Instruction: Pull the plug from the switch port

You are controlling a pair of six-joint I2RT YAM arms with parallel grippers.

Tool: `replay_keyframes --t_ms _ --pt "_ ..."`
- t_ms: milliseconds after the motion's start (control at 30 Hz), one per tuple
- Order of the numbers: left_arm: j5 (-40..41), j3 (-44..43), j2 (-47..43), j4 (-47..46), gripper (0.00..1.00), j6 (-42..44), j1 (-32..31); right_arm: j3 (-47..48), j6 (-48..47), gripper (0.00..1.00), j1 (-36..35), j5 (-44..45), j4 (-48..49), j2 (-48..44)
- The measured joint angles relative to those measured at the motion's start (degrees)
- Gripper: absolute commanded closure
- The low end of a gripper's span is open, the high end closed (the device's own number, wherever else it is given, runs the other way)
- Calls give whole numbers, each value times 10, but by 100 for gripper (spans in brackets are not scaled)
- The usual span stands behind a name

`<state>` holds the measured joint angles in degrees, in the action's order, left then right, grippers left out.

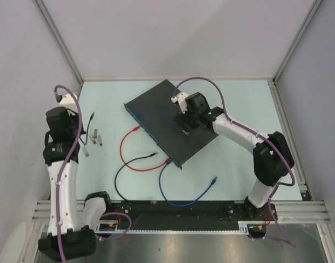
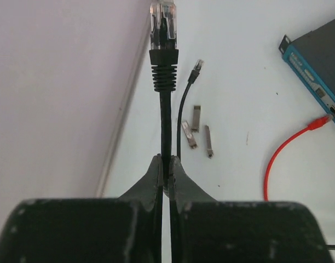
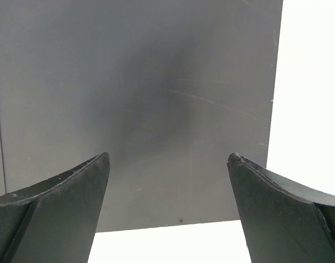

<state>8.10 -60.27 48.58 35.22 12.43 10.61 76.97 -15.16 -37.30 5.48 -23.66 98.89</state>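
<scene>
1. Two pincers are in view. The left gripper (image 2: 165, 159) has its fingers pressed tight together on a black cable (image 2: 166, 120), pinching it a little below the ribbed boot. In the wrist view the cable runs straight on from the fingertips and ends in a clear plug (image 2: 163, 22), which is free in the air and touches nothing.
2. The right gripper (image 3: 168, 159) is spread wide and holds nothing. It hangs over the flat top of the switch (image 1: 156, 107); I cannot tell whether the tips touch it.
3. The switch lies flat and diagonal in the middle of the table (image 1: 249, 98). It is dark grey, with its blue-teal socket edge (image 1: 151, 134) facing near-left, well apart from the held plug.
4. A red cable (image 1: 122, 148) has its red end at a socket on that edge. A blue cable (image 1: 160, 181) meets the edge at its near corner.
5. Four small metal pieces (image 2: 195, 131) lie on the table between the left gripper and the switch.
</scene>
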Motion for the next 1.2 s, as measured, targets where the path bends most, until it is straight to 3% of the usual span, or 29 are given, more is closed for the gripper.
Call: replay_keyframes --t_ms 133,300,467,800,1000,1200 --pt "-63 21 75 -10 100 -106 64 -2 0 5 5 -2 0 0" --pt "-182 105 141 -44 100 -237 178 -6 -2 5 11 -4 0 0" --pt "-262 167 188 -84 74 -338 250 -12 -4 5 17 -4 0 0" --pt "-303 220 233 -101 41 -415 295 -12 -16 5 6 -2 3 5" --pt "-321 221 231 -40 36 -424 321 -12 -23 5 -7 -1 4 11" --pt "-369 224 187 34 34 -423 307 -12 -27 5 -7 1 4 11"
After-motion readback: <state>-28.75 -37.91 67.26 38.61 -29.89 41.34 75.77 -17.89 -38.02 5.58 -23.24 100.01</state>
